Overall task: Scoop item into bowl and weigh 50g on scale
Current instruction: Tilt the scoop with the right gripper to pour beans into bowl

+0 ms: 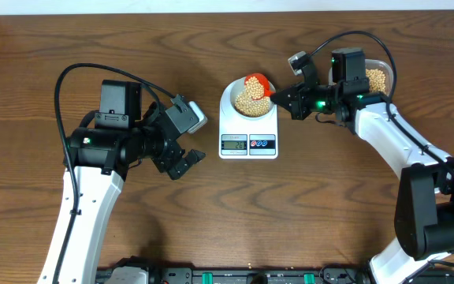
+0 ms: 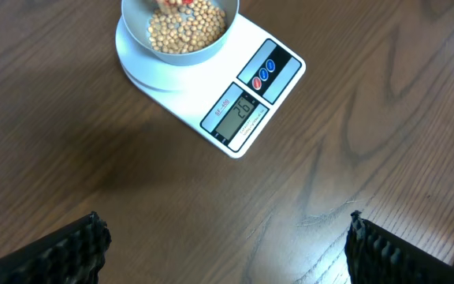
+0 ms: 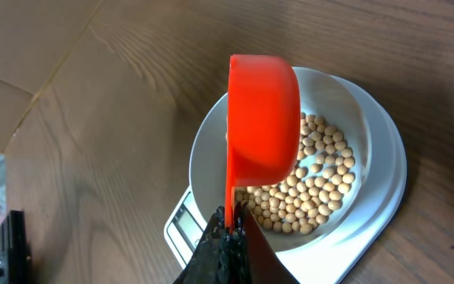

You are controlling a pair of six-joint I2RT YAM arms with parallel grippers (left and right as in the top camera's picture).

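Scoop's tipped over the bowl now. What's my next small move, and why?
Probably keep the right gripper over the bowl and tip out more beans: the scoop is tilted above the bowl with beans still in it, and the scale display seems to read about 26, well short of 50.

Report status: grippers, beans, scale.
Left gripper open, clear of scale. Right gripper shut on red scoop, tipped over bowl. Beans in bowl; display reads roughly 26. Nothing obstructing.
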